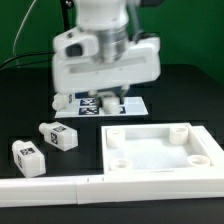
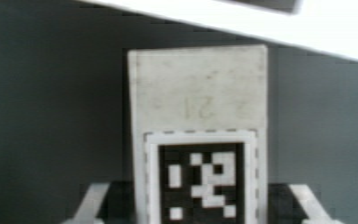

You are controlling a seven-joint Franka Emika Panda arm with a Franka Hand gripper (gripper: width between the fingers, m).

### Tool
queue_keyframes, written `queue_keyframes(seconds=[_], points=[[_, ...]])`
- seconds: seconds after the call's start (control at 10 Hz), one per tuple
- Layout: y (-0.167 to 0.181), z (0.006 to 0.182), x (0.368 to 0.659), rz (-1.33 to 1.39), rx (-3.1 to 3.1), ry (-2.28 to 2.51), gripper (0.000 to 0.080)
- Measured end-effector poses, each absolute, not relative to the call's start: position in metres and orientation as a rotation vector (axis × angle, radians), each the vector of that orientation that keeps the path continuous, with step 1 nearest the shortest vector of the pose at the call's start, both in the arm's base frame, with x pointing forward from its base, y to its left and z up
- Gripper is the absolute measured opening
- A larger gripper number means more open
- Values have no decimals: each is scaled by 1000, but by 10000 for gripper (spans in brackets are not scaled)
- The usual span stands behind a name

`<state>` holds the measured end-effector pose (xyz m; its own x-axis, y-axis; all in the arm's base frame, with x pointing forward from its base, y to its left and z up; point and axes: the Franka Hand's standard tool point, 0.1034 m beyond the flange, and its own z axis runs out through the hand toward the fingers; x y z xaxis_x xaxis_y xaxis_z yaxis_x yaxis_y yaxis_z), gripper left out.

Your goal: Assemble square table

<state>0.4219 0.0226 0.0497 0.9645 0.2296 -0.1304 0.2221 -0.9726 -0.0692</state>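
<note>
Black table (image 1: 20, 105) spreads under everything, with a green wall (image 1: 190, 30) behind it. Low over it hangs my gripper (image 1: 106, 96), and one leg (image 2: 197, 110) sits right between my fingers (image 2: 108, 200). My jaws are pulled in narrow, one on each side of the leg, and they press on it now. The leg's long side runs straight away from my wrist, so my jaws cross it the short way, down at its tag end. The marker board (image 1: 135, 103) lies just under me. A second leg (image 1: 58, 135) and a third leg (image 1: 30, 153) lie apart on the exterior view's left. The tabletop (image 1: 150, 127) lies on the exterior view's right, nearer the camera, open side up. It holds nothing, and its corner holes (image 1: 118, 157) have no legs in them. I think this leg must go there. The long rail (image 1: 50, 188) lies along the front.
</note>
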Motion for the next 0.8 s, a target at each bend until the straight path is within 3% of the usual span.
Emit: queue_keyframes(seconds=[0.4,0.6,0.8], points=[[19,47,421,211,-2998,-655,284],[42,46,419,178,-2847,-1108,284],[43,46,420,171,-2761,-1297,284]])
